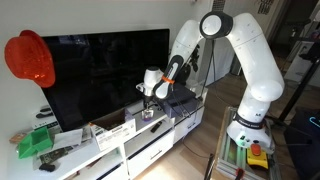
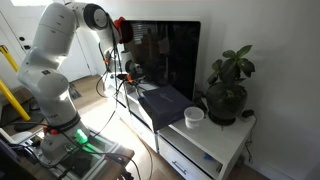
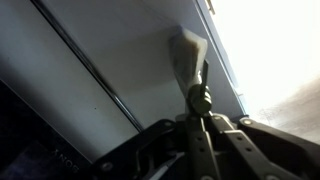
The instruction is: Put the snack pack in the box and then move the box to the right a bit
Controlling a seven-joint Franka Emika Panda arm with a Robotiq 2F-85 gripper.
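White robot arm [image 1: 250, 70]: it reaches over the low white cabinet [image 1: 165, 140] that stands before the black television screen [image 1: 100, 70].
Pincer [image 3: 198, 95]: the fingers are drawn narrow and pinch a pale thin snack pack [image 3: 187, 50] at their tips.
Box: in an exterior view the small shallow whitish box with dark print [image 1: 114, 130] lies on the cabinet top. It is near the pincer but apart from it, on the side of the green object [image 1: 35, 143].

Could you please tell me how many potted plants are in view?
1. The plant stands at the end of the cabinet, beside the TV, just behind a cup. The arm may hide others.
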